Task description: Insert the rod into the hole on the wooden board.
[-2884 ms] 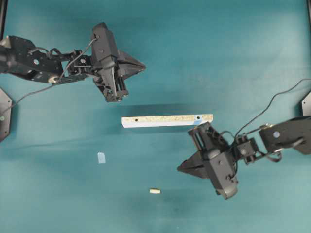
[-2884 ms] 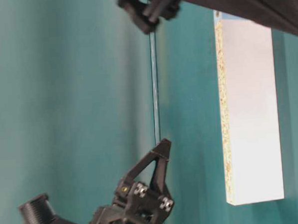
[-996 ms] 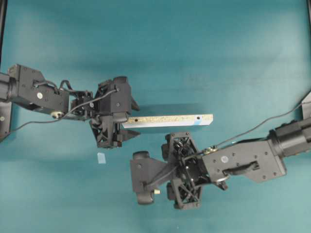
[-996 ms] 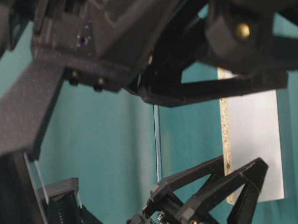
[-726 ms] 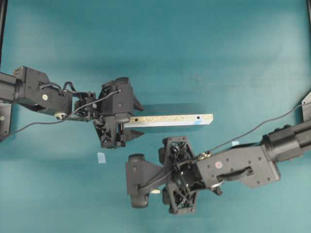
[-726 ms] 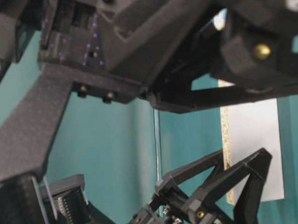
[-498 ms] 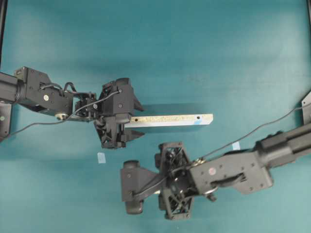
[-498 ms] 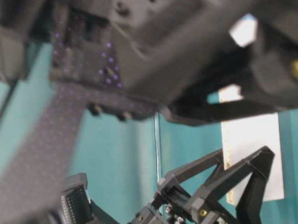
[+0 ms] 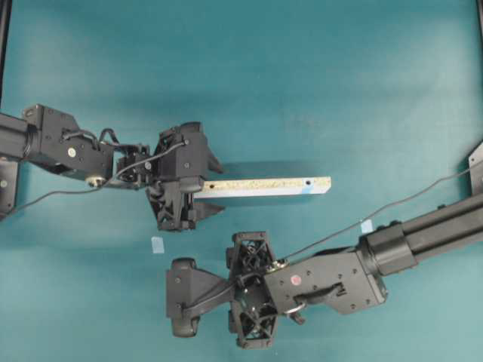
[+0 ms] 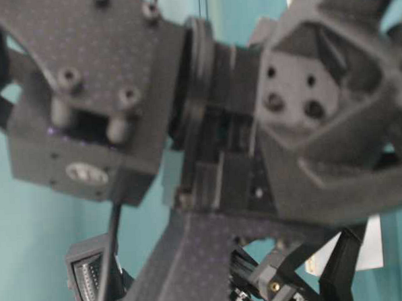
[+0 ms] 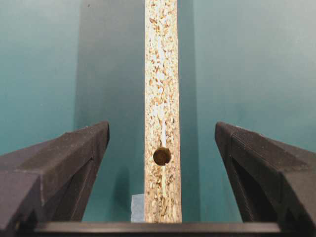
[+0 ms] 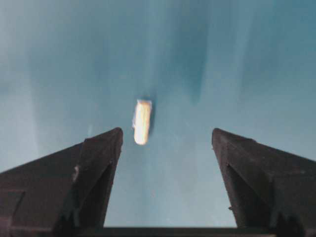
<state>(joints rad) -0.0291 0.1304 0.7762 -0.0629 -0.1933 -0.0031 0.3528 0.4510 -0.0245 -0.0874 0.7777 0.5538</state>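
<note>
Two black arms over a teal table [image 9: 339,90]. Right arm [image 9: 423,234]: reaches in from the right edge, across the lower middle. Left arm [image 9: 68,151]: enters from the left edge. Wooden board [image 9: 260,186]: long, narrow, speckled, lying crosswise at centre, a hole near each end, blue mark at its right end. Left gripper [image 11: 160,163]: fingers spread wide, one on each side of the board's left end, not touching it. Right gripper [image 12: 165,163]: fingers spread wide, holding nothing. Tape squares [image 9: 157,244]: pale blue, on the cloth. Rod [image 12: 142,121]: tiny, cream, flat on the table just ahead of the right gripper's fingertips, apart from the board.
</note>
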